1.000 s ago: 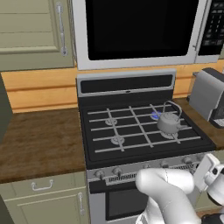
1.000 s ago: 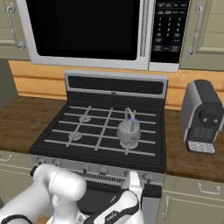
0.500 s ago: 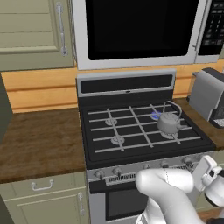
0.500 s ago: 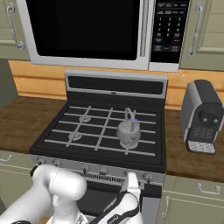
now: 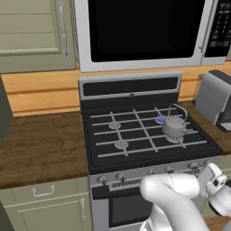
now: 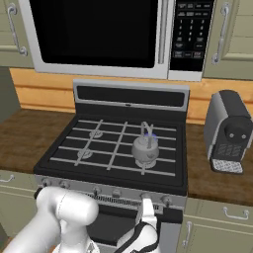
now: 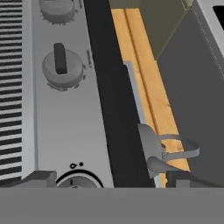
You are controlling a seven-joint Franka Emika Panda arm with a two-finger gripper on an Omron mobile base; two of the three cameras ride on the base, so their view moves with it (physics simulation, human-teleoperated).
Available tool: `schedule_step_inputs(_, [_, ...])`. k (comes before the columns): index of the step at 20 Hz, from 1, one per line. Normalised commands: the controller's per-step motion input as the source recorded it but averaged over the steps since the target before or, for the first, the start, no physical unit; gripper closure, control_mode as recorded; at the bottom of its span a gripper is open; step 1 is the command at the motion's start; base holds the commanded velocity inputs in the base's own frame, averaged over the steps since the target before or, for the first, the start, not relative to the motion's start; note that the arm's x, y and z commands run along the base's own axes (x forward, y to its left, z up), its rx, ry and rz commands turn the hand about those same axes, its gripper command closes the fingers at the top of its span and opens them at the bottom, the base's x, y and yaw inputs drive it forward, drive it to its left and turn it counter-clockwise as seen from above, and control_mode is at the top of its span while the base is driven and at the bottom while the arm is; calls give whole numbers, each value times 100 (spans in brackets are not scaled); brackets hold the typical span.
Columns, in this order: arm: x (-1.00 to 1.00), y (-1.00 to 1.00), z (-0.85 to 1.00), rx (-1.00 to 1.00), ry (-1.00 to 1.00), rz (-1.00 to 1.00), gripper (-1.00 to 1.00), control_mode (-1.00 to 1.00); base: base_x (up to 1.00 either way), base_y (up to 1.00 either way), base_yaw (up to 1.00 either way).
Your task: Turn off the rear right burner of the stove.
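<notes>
Risk lies mostly in picking the knob. The steel strip [image 6: 118, 193] on the front of the stove [image 6: 99, 158] carries a row of matching knobs. Nothing visible tells which one feeds the rear right burner [image 6: 151, 136]. Turning a neighbour would likely light another burner and leave the blue flame going.

In the hand view, a knob [image 7: 62, 66] with a dark bar stands clear at the left. A second knob [image 7: 75, 181] barely peeks up at the bottom edge, nearer the left finger than the right. The pincer [image 7: 111, 179] is released, jaws spread wide with nothing between them. In the right base view it sits just below the strip, toward its right end. Closing from this offset, one finger would probably meet the knob first and slip off, or turn it only partway. Centring looks needed before any squeeze.

Left to right on the surface:
- Brown wooden tabletop [image 5: 40, 149].
- The black stove with its grates, with the lit burner at back right.
- The grey kettle [image 5: 175, 127], just in front of that burner.
- More tabletop, bearing a grey coffee machine [image 5: 215, 101].

Above are pale green cabinets [image 5: 31, 31] at left and a black-windowed microwave [image 5: 140, 29] over the stove. An orange wood wall band [image 5: 36, 92] runs behind.
</notes>
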Motion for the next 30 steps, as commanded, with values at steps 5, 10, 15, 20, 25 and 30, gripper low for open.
schedule_step_inputs(5, [13, -3, 0, 0, -7, 0, -100, -100, 0, 0, 0])
schedule_step_inputs(10, [0, -15, -6, -1, -3, 0, -100, -100, 0, 0, 0])
schedule_step_inputs(15, [1, -8, -10, -4, -3, 0, -100, -100, 0, 0, 0])
schedule_step_inputs(20, [1, 0, -18, -9, 1, 0, -100, -100, 0, 0, 0])
schedule_step_inputs(25, [2, 1, 5, -2, 3, 0, -100, -100, 0, 0, 0])
schedule_step_inputs(30, [0, -1, -11, -1, 0, 0, -100, -100, 0, 0, 0])
